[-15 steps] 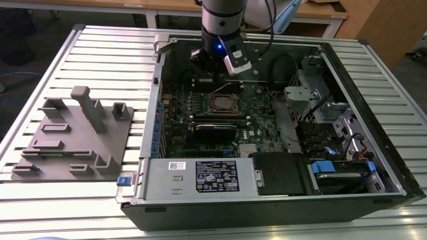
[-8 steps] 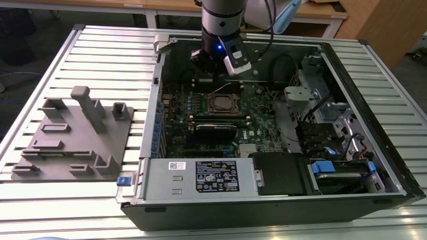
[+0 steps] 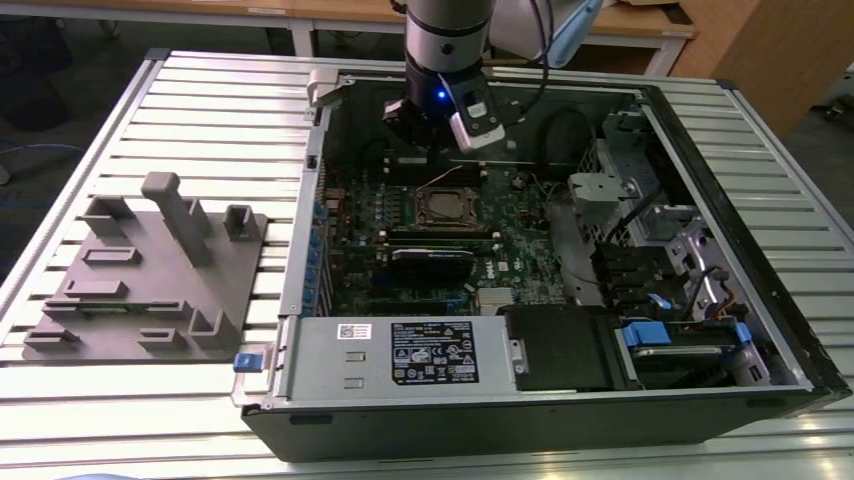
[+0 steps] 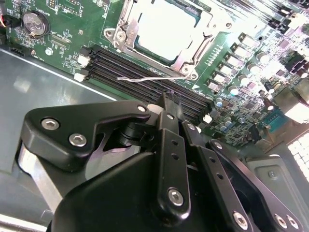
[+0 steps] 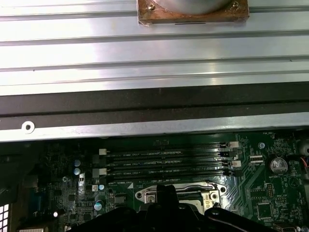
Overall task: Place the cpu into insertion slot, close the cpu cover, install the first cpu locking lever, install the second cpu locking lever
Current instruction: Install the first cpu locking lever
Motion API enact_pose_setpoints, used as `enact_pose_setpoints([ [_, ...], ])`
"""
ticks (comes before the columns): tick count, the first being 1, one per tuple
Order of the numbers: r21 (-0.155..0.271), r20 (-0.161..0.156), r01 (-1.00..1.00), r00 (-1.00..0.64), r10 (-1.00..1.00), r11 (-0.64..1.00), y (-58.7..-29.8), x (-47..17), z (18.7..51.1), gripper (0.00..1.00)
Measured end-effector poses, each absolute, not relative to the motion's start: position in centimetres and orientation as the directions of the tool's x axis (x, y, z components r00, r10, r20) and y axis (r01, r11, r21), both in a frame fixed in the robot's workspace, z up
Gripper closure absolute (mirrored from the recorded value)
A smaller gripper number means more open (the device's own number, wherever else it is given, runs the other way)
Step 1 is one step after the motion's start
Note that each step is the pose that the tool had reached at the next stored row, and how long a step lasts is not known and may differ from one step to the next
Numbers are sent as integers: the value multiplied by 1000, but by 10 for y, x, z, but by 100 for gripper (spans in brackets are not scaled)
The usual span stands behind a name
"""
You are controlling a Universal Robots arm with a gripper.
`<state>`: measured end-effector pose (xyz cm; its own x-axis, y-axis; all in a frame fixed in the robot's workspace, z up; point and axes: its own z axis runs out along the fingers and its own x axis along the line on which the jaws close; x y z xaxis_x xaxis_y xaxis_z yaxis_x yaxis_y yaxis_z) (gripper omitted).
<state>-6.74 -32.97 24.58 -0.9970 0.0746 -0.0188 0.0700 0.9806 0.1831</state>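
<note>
The cpu (image 4: 166, 26) lies flat in the insertion slot (image 3: 447, 207) on the green motherboard, its dull silver top showing. The cpu cover (image 4: 190, 55), a silvery frame, lies down around it. One thin wire locking lever (image 4: 149, 77) stands loose beside the socket, over the memory slots. My gripper (image 4: 169, 96) hangs just behind the socket on the memory-slot side, shut with nothing between its fingers. In the exterior view my gripper (image 3: 424, 145) is low inside the open case, at the back. In the first wrist view my gripper (image 5: 166, 193) sits right at the socket's edge.
Several black memory slots (image 5: 164, 162) run between the socket and the case wall (image 5: 154, 101). A black card (image 3: 434, 255) lies in front of the socket. Drive cages and cables (image 3: 667, 250) are on the exterior view's right, and a grey fixture plate (image 3: 147, 270) on its left.
</note>
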Motion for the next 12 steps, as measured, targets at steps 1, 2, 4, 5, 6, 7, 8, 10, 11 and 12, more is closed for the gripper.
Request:
enact_pose_setpoints([
  [1, 183, -19, 70, -997, 75, 981, -330, -67, 246, 89],
  [2, 183, -19, 70, -997, 75, 981, -330, -67, 245, 89],
  [4, 183, -19, 70, -997, 75, 981, -330, -67, 244, 89],
  [5, 183, -19, 70, -997, 75, 981, -330, -67, 244, 89],
  [6, 183, -19, 70, -997, 75, 981, -330, -67, 244, 89],
  [7, 183, -19, 70, -997, 75, 981, -330, -67, 244, 89],
  [8, 183, -19, 70, -997, 75, 981, -330, -67, 244, 89],
  [10, 183, -19, 70, -997, 74, 981, -330, -66, 244, 89],
  [11, 183, -19, 70, -997, 75, 981, -330, -66, 244, 89],
  [12, 183, -19, 70, -997, 75, 981, -330, -65, 244, 89],
])
